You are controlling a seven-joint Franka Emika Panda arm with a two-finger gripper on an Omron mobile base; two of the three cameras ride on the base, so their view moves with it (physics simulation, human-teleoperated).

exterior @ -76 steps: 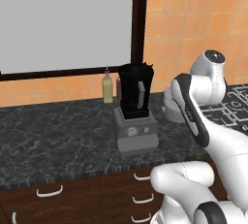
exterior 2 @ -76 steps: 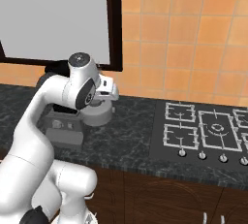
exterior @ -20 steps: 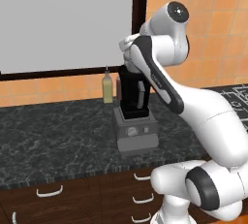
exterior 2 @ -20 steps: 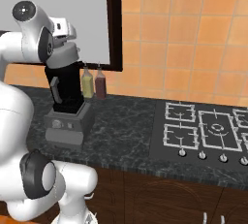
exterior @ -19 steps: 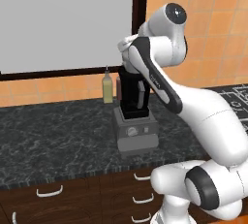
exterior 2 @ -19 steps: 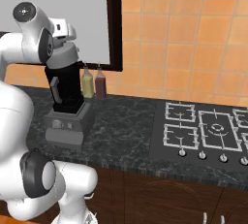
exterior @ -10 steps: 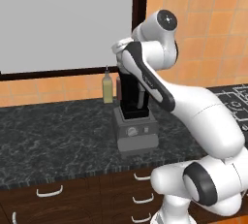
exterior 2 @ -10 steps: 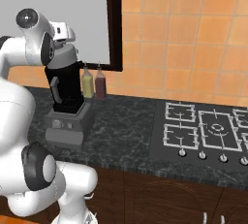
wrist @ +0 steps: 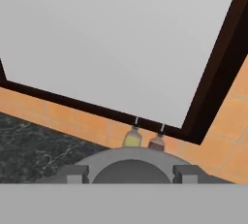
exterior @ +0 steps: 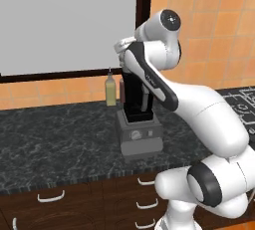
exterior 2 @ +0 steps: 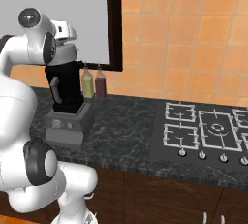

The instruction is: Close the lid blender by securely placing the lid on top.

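Gripped between the two small grey finger tips of the two-finger gripper (wrist: 131,172) is the small round light-grey lid (wrist: 131,166), of which the hand view gives a curved rim and a darker hollow centre, its lower part cut off at the bottom edge. From the left base view the white arm covers the top of the tall black translucent blender jar on its boxy grey base (exterior: 139,119), so the meeting of lid and jar is hidden; from the right base view the lid (exterior 2: 67,53) appears as a pale disc directly over the jar mouth of the blender (exterior 2: 66,103), and whether it touches the rim cannot be made out. The round dial on the base front faces the left base camera. Just behind the blender stand a slim yellow bottle (exterior 2: 87,83) and a dark red bottle (exterior 2: 100,84), close beside each other against the wall. All rest on a dark speckled stone counter (exterior: 55,139) above dark wooden drawers with pale handles (exterior: 51,196). Behind it rise orange wall tiles (exterior 2: 193,48) and a large pale panel in a dark frame (exterior: 64,20). A black gas hob with grey grates (exterior 2: 203,131) lies well apart from the blender.
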